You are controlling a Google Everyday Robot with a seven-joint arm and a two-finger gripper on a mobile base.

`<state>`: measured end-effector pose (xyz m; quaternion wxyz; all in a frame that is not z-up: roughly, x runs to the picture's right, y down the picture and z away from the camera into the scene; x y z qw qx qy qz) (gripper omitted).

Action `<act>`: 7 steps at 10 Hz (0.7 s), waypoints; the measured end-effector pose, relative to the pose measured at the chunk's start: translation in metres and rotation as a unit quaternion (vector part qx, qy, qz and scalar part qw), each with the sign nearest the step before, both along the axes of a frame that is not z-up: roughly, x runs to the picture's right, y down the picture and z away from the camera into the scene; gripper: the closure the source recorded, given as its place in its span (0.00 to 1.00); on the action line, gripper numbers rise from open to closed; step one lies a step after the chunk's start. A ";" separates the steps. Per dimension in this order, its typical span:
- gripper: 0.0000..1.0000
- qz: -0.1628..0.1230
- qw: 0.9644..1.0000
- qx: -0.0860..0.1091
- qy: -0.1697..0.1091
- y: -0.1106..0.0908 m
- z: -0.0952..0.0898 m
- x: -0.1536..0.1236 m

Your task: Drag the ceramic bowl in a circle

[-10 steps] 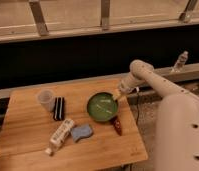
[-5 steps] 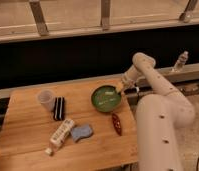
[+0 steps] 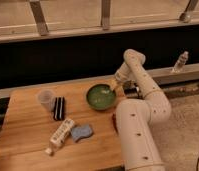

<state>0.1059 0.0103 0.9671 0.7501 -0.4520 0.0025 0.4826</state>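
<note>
The ceramic bowl (image 3: 100,97) is a shallow glossy green dish with a darker rim, lying toward the back right of the wooden table (image 3: 28,145). My gripper (image 3: 113,87) reaches down from the white arm (image 3: 143,85) onto the bowl's right rim, shut, with its tip inside the rim. The white arm's bulk hides the table's right side.
A translucent plastic cup (image 3: 45,99) stands at the back left beside a black object (image 3: 59,108). In front lie a white packet (image 3: 61,133) and a blue sponge (image 3: 82,132). A small bottle (image 3: 180,61) stands on the ledge at the far right.
The bowl has slid away from the camera, toward the table's back edge, with the gripper on its rim. The arm swung in front of the table's right side and now covers the dark red object there.
</note>
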 end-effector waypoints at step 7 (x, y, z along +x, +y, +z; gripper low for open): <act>1.00 -0.032 0.999 -0.002 -0.014 0.034 -0.041 -0.018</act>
